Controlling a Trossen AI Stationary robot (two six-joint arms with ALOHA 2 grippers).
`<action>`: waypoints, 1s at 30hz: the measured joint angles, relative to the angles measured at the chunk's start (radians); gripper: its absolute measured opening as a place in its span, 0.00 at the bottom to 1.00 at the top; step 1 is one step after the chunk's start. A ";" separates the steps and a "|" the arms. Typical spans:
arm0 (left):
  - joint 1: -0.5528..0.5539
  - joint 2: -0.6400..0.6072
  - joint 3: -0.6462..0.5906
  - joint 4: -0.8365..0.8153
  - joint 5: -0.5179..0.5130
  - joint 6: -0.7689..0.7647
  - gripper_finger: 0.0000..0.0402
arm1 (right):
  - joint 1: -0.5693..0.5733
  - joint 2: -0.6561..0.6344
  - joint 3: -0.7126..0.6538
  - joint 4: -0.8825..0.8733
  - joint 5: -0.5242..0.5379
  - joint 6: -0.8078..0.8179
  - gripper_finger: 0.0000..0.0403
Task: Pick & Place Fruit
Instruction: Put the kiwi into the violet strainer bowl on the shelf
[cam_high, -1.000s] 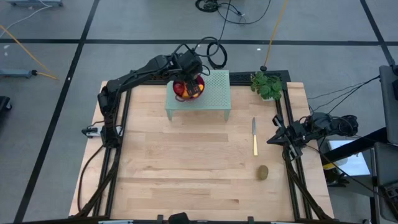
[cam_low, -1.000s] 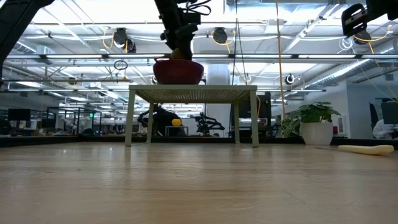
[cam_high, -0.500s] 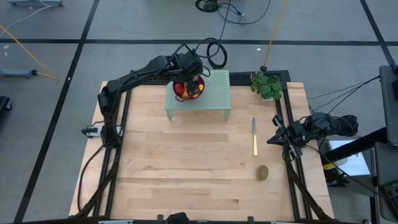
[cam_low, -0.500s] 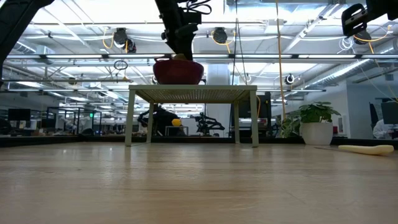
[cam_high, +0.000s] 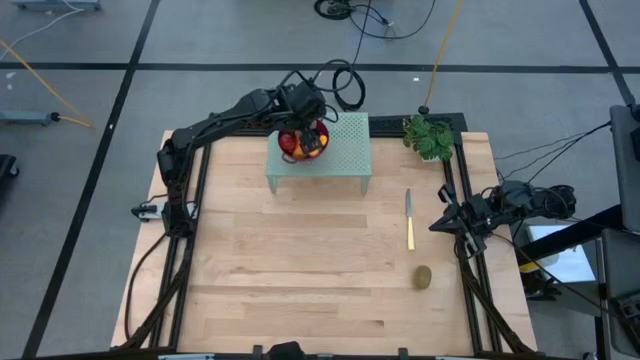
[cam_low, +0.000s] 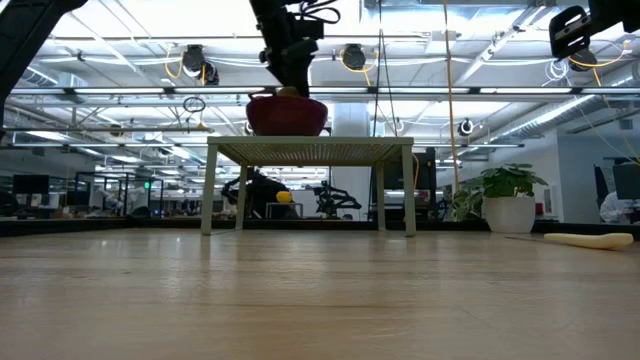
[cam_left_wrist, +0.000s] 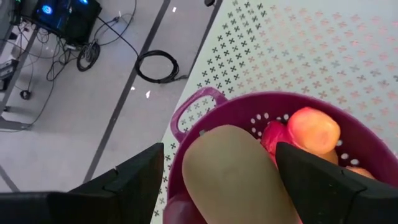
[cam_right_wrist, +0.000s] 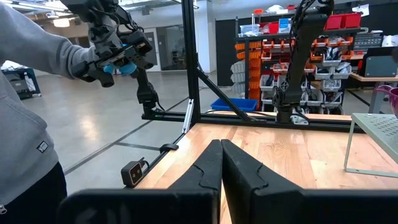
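Toy fruit (cam_left_wrist: 309, 129) in purple bowl (cam_left_wrist: 205, 113)

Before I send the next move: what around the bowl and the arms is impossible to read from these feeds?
- High view: left tool covers most of the bowl; fruit count unreadable.
- Left wrist view: brown-green fruit fills the gap between the fingers; contact unclear, bowl cut off at the picture's edge.
- Low view: bowl wall hides its contents.
- High view: the fruit left on the table is too small for detail.
- High view: right tool is too small; its wrist view shows it shut.
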 joint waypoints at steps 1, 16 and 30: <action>0.000 0.000 0.000 0.006 0.000 0.000 0.77 | 0.000 0.000 0.000 0.000 0.000 0.000 0.00; -0.003 -0.009 0.000 0.080 0.003 0.015 0.77 | 0.000 0.000 0.000 0.000 0.000 0.000 0.00; -0.014 -0.056 0.000 0.118 0.001 0.006 0.77 | 0.000 0.000 0.000 -0.002 0.000 0.000 0.00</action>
